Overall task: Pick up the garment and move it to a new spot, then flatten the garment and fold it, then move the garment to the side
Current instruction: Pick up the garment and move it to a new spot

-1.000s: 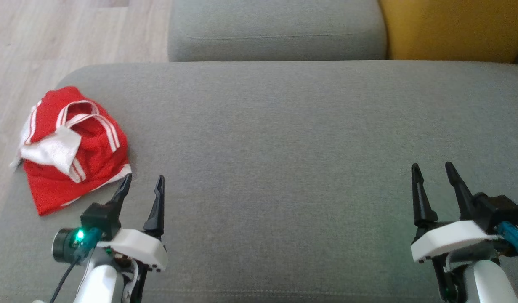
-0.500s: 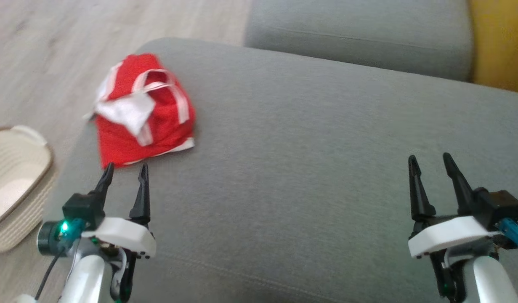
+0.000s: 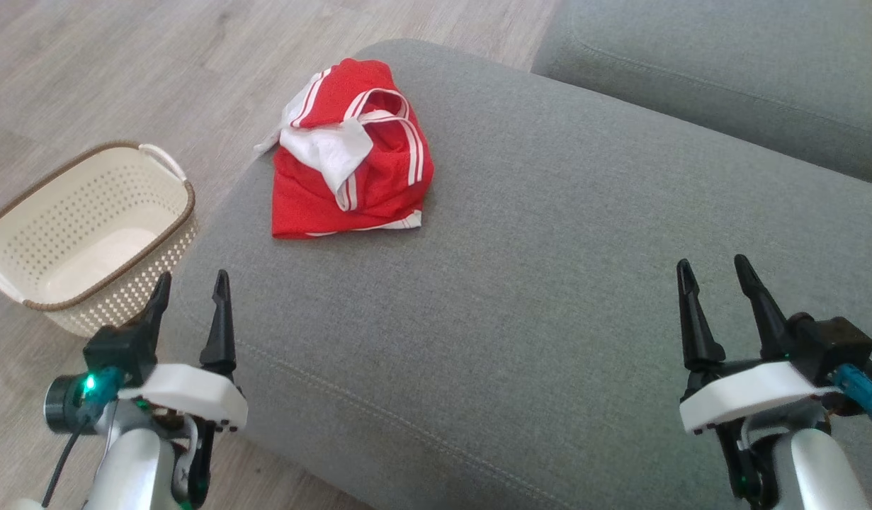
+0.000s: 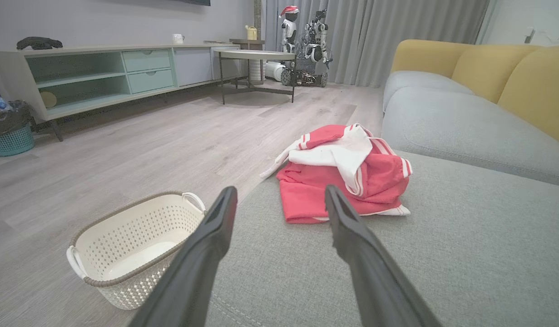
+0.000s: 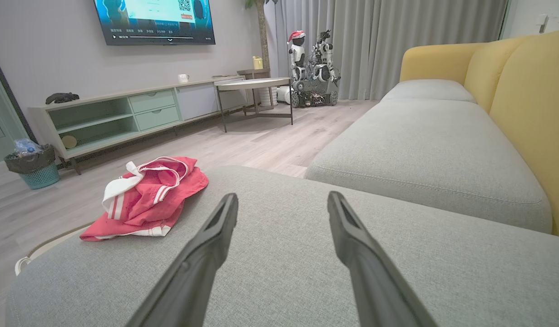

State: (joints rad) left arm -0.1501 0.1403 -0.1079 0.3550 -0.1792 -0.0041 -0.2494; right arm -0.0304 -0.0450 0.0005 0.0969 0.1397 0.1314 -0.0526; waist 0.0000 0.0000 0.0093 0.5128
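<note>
A crumpled red garment (image 3: pixel 350 152) with white stripes and a white panel lies near the far left corner of the grey sofa cushion (image 3: pixel 549 283). The left wrist view has the garment (image 4: pixel 347 175) ahead and slightly right; from the right wrist it lies (image 5: pixel 152 193) far to the left. My left gripper (image 3: pixel 189 285) hangs open at the cushion's left edge, well short of the garment, holding nothing. At the lower right my right gripper (image 3: pixel 712 273) stands open over bare cushion, far from the garment.
A cream perforated basket (image 3: pixel 88 234) with a brown rim stands on the wood floor left of the sofa, beside my left gripper. A second grey cushion (image 3: pixel 726 64) lies beyond. Yellow backrests (image 5: pixel 529 104), a TV cabinet (image 4: pixel 102 72) and a small table (image 4: pixel 256 56) stand farther off.
The head camera has turned left, so the garment now sits nearer the picture's centre and the basket has come into view. Both grippers stay open and hold nothing.
</note>
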